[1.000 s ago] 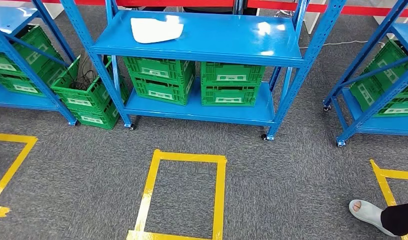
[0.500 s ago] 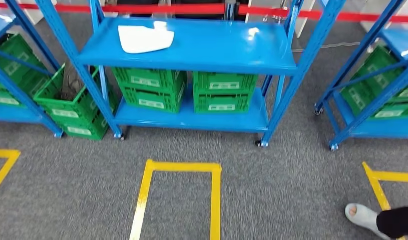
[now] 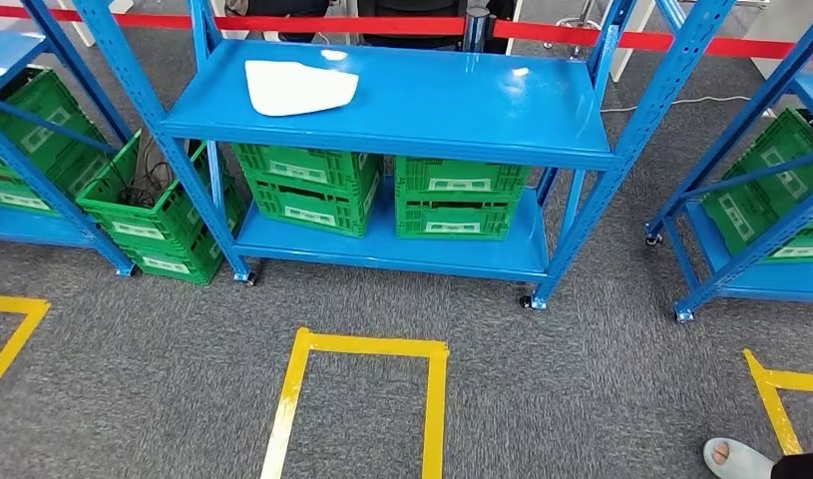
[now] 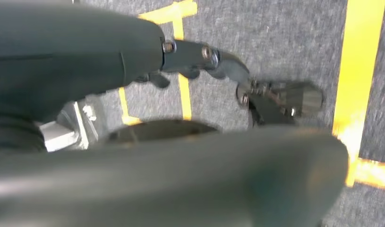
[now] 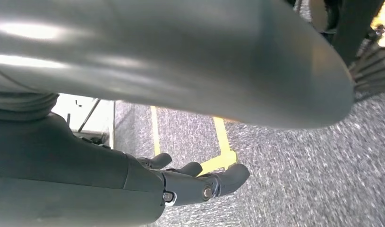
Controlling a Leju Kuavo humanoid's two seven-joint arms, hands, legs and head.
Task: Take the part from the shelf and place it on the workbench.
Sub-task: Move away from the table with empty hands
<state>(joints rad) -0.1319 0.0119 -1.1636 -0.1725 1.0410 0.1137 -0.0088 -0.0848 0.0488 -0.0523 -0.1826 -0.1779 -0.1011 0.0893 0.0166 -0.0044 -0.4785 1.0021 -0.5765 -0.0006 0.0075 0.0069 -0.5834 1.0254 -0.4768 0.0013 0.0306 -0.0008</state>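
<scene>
One white part [image 3: 299, 87] lies on the blue shelf [image 3: 462, 100], above green crates [image 3: 382, 185]. Both hands hang over carpet, holding nothing: left hand [image 4: 204, 64] and right hand [image 5: 195, 182] have their fingers loosely apart.

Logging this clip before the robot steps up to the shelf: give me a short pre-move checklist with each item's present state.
1. Part located: ok. The white part lies flat at the left end of the blue shelf, on the top board.
2. Left hand free: ok. It hangs over the grey carpet, nothing in its fingers.
3. Right hand free: ok. It holds nothing, fingers loosely curled.
4. Approach lane: ok. The yellow floor box in front of the shelf is bare carpet.
5. Bystander: not ok. A person's foot is at the lower right of the head view.
6. Workbench spotted: cannot tell.
</scene>
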